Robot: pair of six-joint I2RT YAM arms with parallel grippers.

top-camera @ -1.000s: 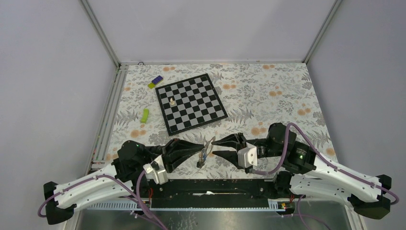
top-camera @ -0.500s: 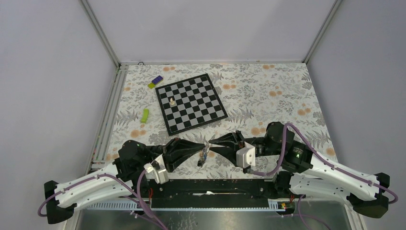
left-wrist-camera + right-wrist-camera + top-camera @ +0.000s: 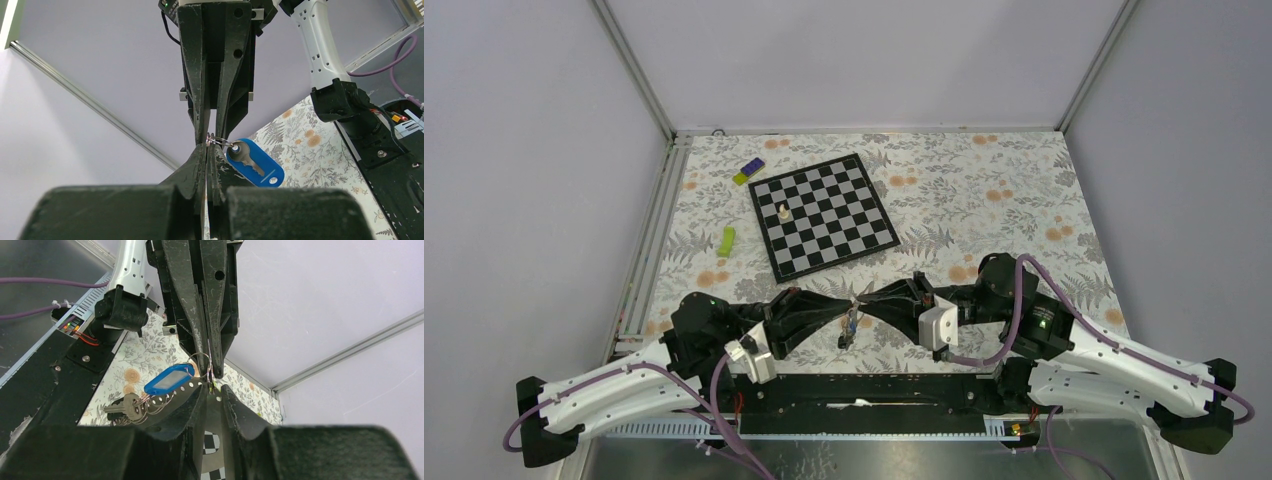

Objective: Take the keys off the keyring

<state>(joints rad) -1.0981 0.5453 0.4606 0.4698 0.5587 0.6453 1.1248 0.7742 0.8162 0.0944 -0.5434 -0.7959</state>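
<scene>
My left gripper (image 3: 854, 304) is shut on the thin wire keyring (image 3: 218, 140) and holds it above the table. From the ring hang a blue tag (image 3: 256, 163) (image 3: 170, 379) and a bunch of silvery keys (image 3: 126, 406) (image 3: 846, 330); one key (image 3: 246, 154) lies against the tag. My right gripper (image 3: 870, 300) meets the left tip to tip. Its fingers (image 3: 196, 397) stand narrowly apart on either side of the ring's upper loop (image 3: 206, 365), and a slim gap shows between them. I cannot tell whether they touch the wire.
A chessboard (image 3: 822, 215) lies mid-table with a white chess piece (image 3: 782, 211) on it. A green object (image 3: 726, 240) and a yellow-purple block (image 3: 747, 171) lie left of the board. The black mounting rail (image 3: 864, 388) runs along the near edge.
My right gripper has moved left to the left gripper's tip and its jaws have narrowed around the ring. The left gripper has stayed shut and still.
</scene>
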